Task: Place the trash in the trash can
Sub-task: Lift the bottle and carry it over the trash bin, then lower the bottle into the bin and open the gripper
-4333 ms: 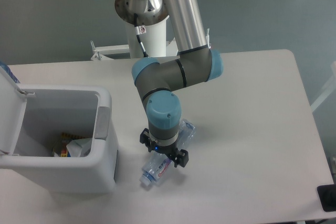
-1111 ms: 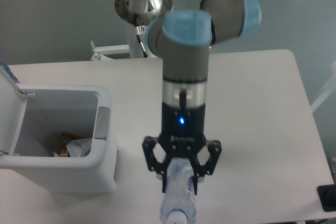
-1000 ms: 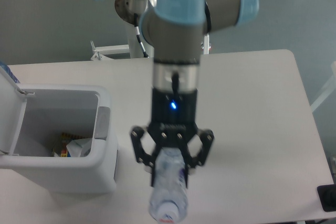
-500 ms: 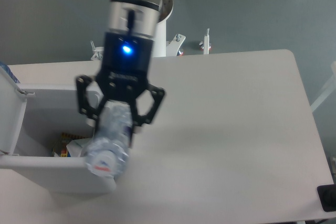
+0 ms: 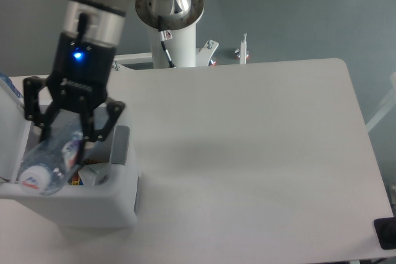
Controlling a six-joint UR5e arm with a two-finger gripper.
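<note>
While the trash can (image 5: pixel 127 196) stands open at the table's (image 5: pixel 260 153) near left corner, its grey tab (image 5: pixel 120 145) shows on the right rim and some earlier rubbish (image 5: pixel 93 171) lies inside. Above the opening hangs the bottle (image 5: pixel 52 159), tilted, white cap toward the camera, clear of the can's floor. The gripper (image 5: pixel 64 129) has its fingers clamped on the bottle's upper body. Behind it the arm's base (image 5: pixel 173 29) rises at the table's far edge.
</note>
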